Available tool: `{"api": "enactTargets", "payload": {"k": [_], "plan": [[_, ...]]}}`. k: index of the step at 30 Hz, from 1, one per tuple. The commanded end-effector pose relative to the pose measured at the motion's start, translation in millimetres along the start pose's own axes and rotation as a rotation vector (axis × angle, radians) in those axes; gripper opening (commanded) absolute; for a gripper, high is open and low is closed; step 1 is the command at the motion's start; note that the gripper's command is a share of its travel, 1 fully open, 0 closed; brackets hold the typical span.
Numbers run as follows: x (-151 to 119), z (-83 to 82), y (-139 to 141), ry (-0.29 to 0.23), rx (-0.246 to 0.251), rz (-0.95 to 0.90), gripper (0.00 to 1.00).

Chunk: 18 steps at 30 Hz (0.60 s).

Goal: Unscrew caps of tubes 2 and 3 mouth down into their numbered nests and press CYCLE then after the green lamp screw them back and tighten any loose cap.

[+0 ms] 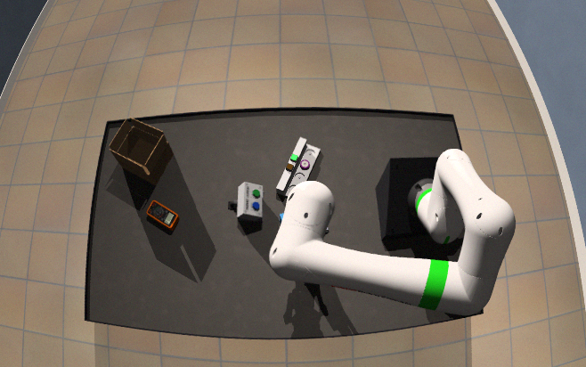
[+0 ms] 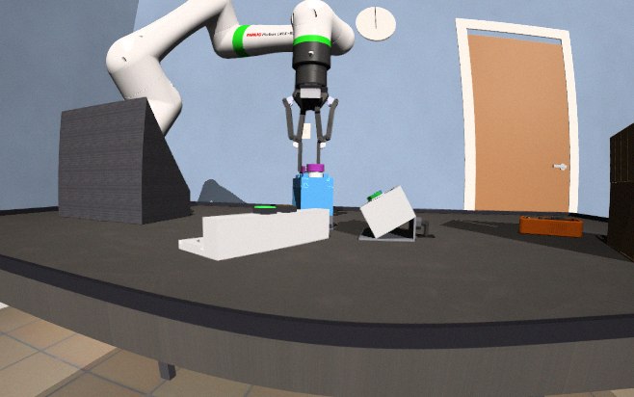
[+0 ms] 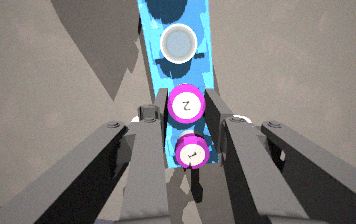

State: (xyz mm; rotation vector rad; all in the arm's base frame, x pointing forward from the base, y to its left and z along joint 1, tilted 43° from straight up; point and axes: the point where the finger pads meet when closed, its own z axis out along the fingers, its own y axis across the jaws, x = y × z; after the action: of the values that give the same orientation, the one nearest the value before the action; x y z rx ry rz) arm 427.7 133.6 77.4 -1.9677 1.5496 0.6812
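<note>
Half closed on cap 2: seen from the wrist, gripper pointing straight down with a dark pad pressed against each side of that magenta cap, so gripping it narrowly rather than standing free. Just nearer in the same view, cap 1 seated on its tube; farther along the blue decapping station, tube 3 uncapped, mouth open and pale. Impossible to read those numbers from the exterior view, which offers instead the height: fingertips level with the purple cap atop the blue block, behind the white cap tray. From the top, station almost wholly hidden under the white arm, but only there visible inside the tray: one purple cap lying in a nest, nest number not legible, beside a bright green lamp and a dull amber lamp. Left of the tray, well apart from the fingers, key housing with READY and CYCLE.
</note>
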Motion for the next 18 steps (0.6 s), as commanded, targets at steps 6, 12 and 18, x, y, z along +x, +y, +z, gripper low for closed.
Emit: {"api": "enactTargets", "payload": {"k": [6,12,18], "plan": [[0.3,-0.7,-0.4,0.005,0.0,0.25,0.3],[0.3,0.0,-0.4,0.005,0.0,0.25,0.41],[0.2,0.0,-0.4,0.005,0.0,0.25,0.41]]}}
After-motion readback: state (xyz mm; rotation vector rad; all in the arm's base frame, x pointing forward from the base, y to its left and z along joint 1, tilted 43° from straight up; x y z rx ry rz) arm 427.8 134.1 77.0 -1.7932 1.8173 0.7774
